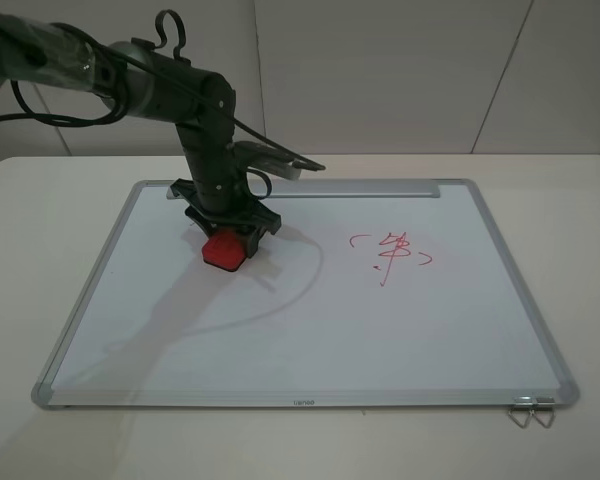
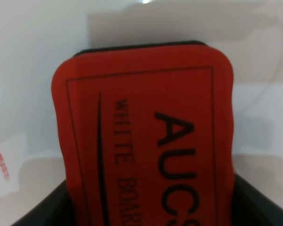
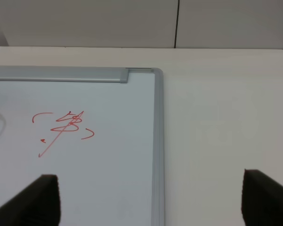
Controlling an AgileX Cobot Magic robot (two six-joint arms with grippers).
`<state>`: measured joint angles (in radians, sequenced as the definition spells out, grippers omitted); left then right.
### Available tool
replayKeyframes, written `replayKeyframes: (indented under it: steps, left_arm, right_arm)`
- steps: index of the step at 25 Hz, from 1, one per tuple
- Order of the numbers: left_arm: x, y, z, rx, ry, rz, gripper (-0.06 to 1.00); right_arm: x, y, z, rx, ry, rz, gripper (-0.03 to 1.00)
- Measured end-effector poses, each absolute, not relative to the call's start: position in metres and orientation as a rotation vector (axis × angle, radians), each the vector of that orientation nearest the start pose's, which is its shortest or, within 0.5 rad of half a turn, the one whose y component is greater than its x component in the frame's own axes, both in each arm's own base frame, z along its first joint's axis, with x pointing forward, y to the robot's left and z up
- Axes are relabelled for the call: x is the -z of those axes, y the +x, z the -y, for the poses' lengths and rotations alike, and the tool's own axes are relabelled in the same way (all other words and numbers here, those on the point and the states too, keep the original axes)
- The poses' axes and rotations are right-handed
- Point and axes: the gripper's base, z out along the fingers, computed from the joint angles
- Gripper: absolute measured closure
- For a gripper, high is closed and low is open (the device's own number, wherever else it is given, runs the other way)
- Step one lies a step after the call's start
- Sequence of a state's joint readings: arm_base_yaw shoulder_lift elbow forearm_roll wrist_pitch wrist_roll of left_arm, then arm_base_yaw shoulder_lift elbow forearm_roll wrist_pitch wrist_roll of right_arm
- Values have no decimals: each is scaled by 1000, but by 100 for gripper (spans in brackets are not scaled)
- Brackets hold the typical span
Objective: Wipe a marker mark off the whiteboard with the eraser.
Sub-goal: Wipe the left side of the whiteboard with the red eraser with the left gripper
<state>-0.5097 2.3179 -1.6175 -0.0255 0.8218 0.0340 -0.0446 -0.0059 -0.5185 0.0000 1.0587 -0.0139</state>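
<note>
Eraser pinched in left claw, on whiteboard; I'd hold it flat, press evenly across nearby marker mark; right claw spread.

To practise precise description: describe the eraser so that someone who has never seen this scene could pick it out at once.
Find the big white board with the silver frame. Near its far left corner, the dark left tool grips the eraser, a red block with rounded corners and dark lettering. It is the only solid red thing there; the other red is a thin scribble further right.
</note>
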Motion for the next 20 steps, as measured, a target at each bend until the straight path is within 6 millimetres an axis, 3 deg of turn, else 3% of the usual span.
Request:
replayKeyframes:
  steps: [4,14,20]
  left_arm:
    - [-88,400,208,98,715,-2929,36]
    - [-87,424,133,83,462,-3050,36]
    - [-87,428,107,45,406,-3085,36]
  right_arm:
    - [-283,-8,0,37,31,-2018,27]
    - [-283,-8,0,37,31,-2018,27]
    - [-283,-8,0,37,31,-2018,27]
